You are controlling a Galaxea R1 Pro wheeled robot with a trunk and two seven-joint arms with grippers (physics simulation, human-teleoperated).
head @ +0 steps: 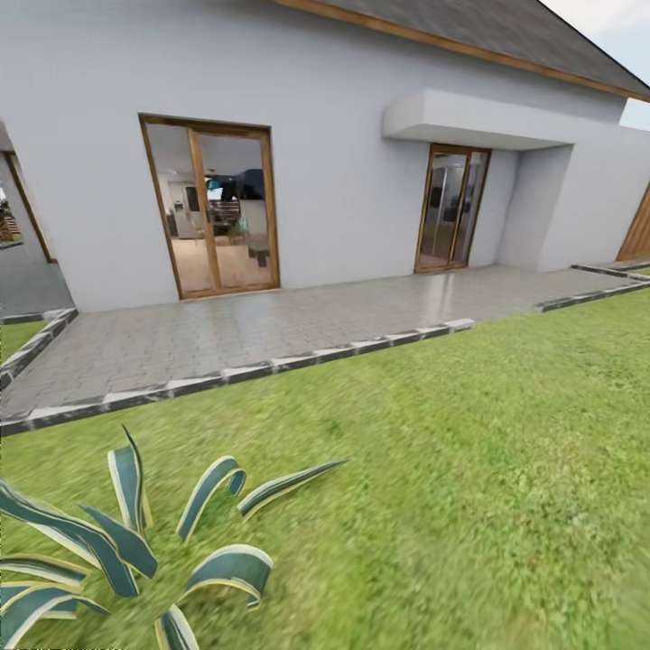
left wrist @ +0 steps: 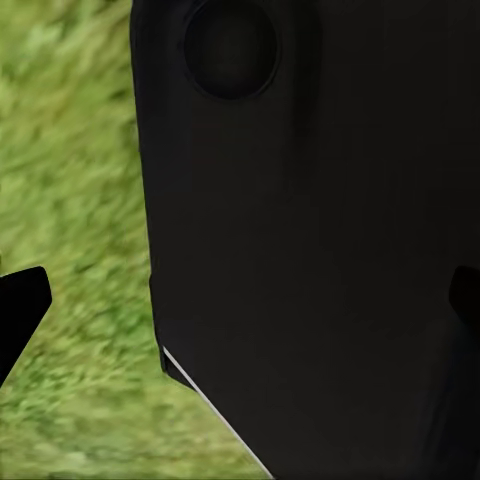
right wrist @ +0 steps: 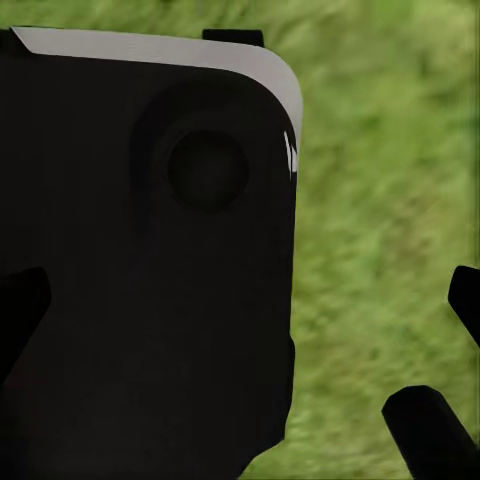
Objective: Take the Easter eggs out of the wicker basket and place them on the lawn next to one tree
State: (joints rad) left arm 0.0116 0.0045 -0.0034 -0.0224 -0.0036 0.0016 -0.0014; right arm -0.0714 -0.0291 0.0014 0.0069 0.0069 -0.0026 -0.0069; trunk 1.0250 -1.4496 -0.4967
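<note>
Across the lower frame lay the lawn | striped agave lower left | paved patio, white house above | both claws' spread plainly wide.

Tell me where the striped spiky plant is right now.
In the head view, the striped spiky plant grows at lower left on the lawn, just in front of the paved patio.

both black two-fingered pincers, left pincer and right pincer, hang spread apart with nothing between them, each facing a dark robot body panel.
</note>
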